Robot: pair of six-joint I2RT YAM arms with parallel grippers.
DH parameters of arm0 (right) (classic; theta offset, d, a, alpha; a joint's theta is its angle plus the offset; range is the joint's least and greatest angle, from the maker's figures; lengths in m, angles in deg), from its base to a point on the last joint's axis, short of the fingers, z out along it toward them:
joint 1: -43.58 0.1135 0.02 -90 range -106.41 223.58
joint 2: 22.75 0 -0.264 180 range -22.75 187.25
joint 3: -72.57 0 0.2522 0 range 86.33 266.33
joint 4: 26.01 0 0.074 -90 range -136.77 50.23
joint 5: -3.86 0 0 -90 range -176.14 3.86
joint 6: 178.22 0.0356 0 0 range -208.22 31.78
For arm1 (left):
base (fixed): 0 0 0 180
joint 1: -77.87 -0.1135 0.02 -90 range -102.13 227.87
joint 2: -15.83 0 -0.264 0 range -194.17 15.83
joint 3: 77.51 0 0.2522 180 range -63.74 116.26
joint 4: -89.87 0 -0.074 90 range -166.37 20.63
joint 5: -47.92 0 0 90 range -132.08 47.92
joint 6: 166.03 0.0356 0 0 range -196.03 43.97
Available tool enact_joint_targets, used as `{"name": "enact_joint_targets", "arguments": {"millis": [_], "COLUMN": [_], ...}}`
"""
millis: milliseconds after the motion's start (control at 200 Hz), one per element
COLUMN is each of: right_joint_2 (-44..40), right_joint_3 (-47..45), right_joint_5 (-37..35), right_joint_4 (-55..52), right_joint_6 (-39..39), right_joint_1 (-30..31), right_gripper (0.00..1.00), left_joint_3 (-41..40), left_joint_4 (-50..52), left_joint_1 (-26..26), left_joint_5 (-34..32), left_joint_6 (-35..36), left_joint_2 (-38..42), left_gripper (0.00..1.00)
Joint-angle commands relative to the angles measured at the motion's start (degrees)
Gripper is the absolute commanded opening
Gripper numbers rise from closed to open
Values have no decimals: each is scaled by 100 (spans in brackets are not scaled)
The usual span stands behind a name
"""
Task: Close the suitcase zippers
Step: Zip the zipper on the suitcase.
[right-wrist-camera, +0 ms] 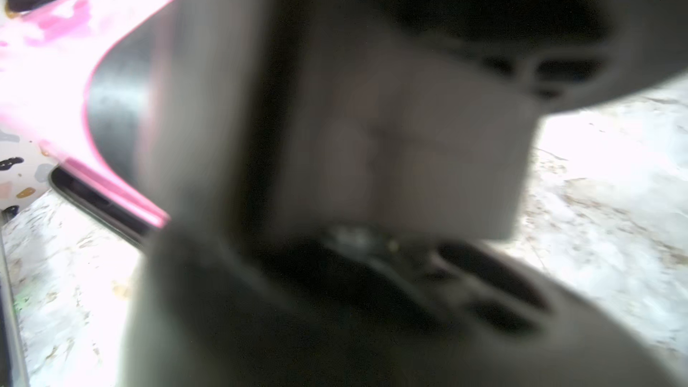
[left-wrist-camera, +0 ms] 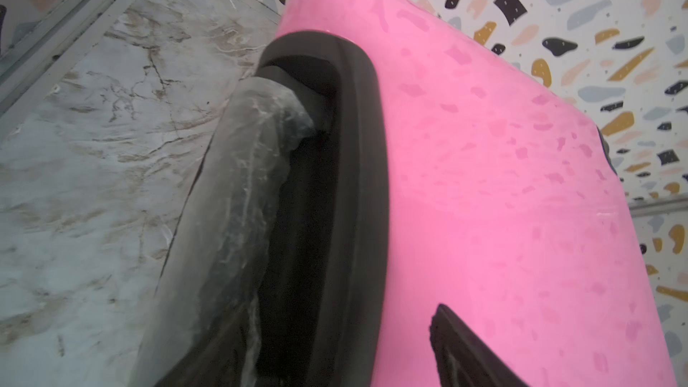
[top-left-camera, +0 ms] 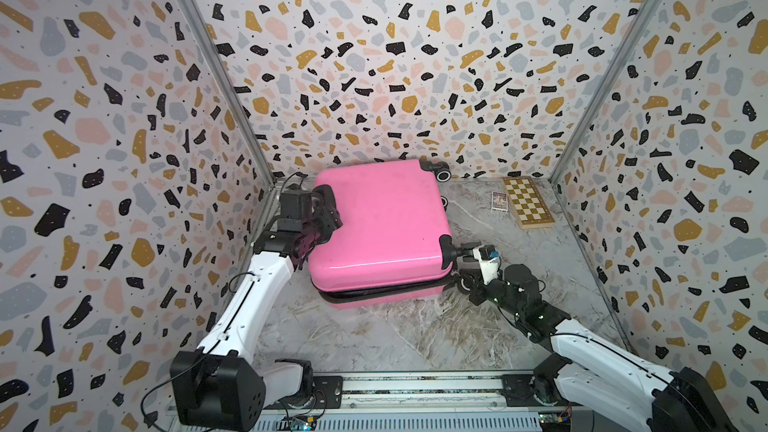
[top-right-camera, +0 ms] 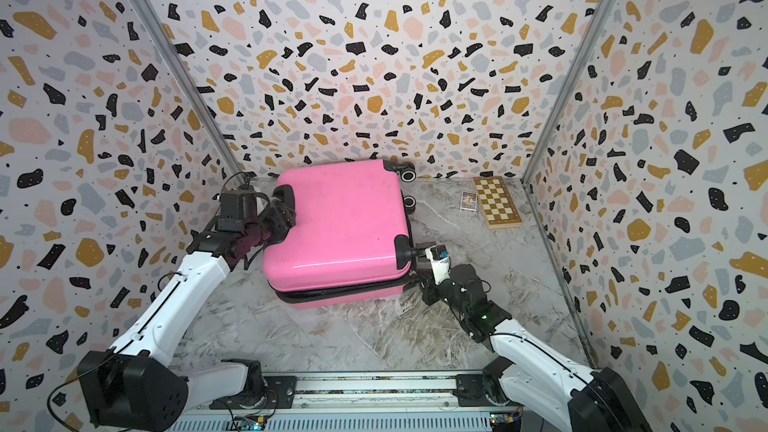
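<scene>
The pink suitcase [top-left-camera: 382, 218] [top-right-camera: 340, 218] lies flat on the marble floor with its lid down. The zippers' black band [top-left-camera: 374, 290] [top-right-camera: 332, 292] runs along its near side and shows in the right wrist view as a dark strip [right-wrist-camera: 100, 206]. My left gripper [top-left-camera: 332, 218] [top-right-camera: 286, 218] stands open at the suitcase's left edge, over the black handle [left-wrist-camera: 242, 180]. One finger [left-wrist-camera: 458, 340] rests above the pink shell [left-wrist-camera: 502, 180]. My right gripper [top-left-camera: 463, 250] [top-right-camera: 419, 252] is shut at the near right corner guard, beside a wheel. What it touches is blurred.
A wooden chessboard [top-left-camera: 528, 201] and a small card box [top-left-camera: 498, 201] lie at the back right. Patterned walls close in on three sides. Two wheels [top-left-camera: 442, 172] stick out at the suitcase's far right. A metal rail [top-left-camera: 415, 388] runs along the front.
</scene>
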Motion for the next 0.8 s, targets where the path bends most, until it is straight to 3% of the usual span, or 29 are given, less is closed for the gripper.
{"name": "enact_joint_targets", "arguments": {"millis": [0,115,215,310,415,596,796], "right_joint_2": [177,176,165,124,28,-163,-407], "right_joint_3": [182,223,171,109,37,-55,-212], "right_joint_5": [195,347,464,533,571,632,800], "right_joint_4": [-422,-387,-302,-273,-273,-317,-326], "right_joint_6": [-297,-304,-201,-126,-89,-55,19], "right_joint_1": [-326,-354,-358,-357,-360,-356,-343], "right_gripper": [0,0,0,0,0,0,0], "left_joint_3": [407,473,268,180,-23,-145,147], "left_joint_4": [235,-84,-430,-509,-934,-1894,-2539], "left_joint_1": [436,1442,2212,2967,3684,4308,4446], "left_joint_5": [-307,-458,281,219,-342,-1051,-2096], "left_joint_6": [1312,2820,4102,5018,5779,6463,6308], "left_joint_2": [262,399,446,272,-1,-726,-1567], "left_gripper": [83,83,84,87,94,99,96]}}
